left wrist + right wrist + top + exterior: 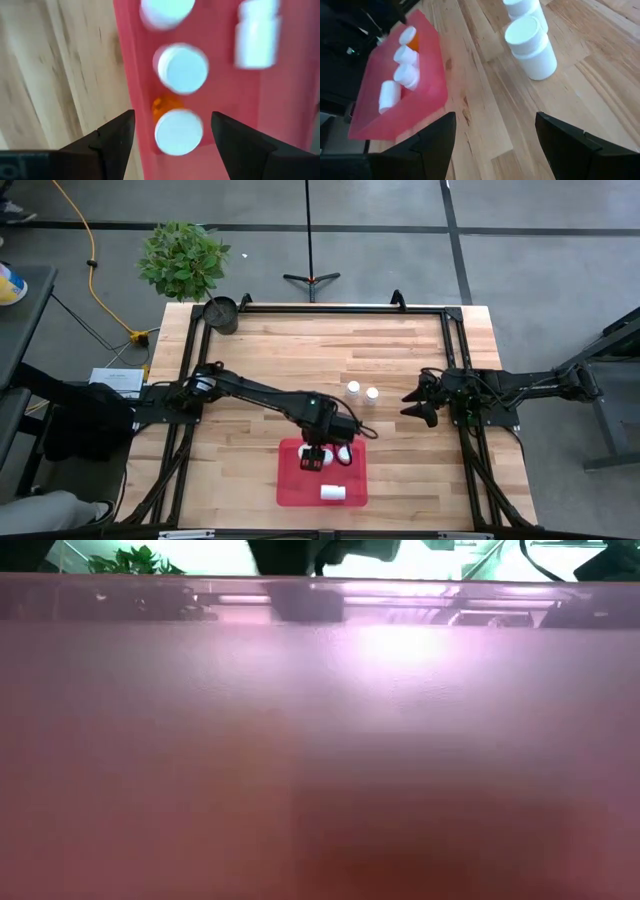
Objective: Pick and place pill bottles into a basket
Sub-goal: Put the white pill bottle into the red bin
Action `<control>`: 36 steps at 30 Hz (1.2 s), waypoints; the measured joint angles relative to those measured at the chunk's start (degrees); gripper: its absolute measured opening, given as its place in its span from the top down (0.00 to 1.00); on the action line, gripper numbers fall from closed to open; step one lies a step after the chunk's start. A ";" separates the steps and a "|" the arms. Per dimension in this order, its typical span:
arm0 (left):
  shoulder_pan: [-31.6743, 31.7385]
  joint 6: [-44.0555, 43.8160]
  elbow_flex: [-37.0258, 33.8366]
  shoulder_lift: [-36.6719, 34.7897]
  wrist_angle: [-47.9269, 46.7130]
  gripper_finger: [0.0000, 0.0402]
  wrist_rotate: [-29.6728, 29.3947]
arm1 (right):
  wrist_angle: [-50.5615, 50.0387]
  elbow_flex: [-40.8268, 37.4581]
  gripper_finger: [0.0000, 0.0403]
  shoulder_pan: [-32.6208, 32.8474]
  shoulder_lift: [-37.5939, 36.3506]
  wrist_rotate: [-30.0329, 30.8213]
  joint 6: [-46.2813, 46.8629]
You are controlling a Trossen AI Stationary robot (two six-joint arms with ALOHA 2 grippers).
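Left gripper [170, 137]: over the basket's [355, 492] far edge, fingers wide, straddling an upright orange bottle [178, 131] without touching.
In basket: four bottles, one lying flat [333, 493].
Still out: two bottles [362, 392] upright, mid-table, between the arms.
Right gripper [495, 137]: open, empty, waiting at right edge.
Nearer arm: close call, right looks nearer.

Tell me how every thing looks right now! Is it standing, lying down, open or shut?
Left tool: open, above the orange bottle.
Orange bottle: upright in the tray, cap on, not gripped.
Lying white bottle: on its side in the tray.
Two white bottles: upright on the table, caps on, outside the tray.
Red tray: flat on the table, holding four bottles.
Right tool: open, holding nothing, waiting at the table's right.
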 joint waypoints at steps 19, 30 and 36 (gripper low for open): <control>6.73 3.74 18.35 -3.16 -1.60 0.21 -10.73 | -0.16 -0.01 0.35 0.00 0.00 -0.02 -0.30; 14.65 8.32 18.24 -2.54 -2.84 0.04 -11.41 | -0.75 -0.01 0.35 -0.02 0.00 -0.01 -0.29; 16.67 10.94 18.36 -0.47 -0.68 0.01 -10.65 | -1.70 -0.01 0.35 0.00 0.02 0.00 -0.53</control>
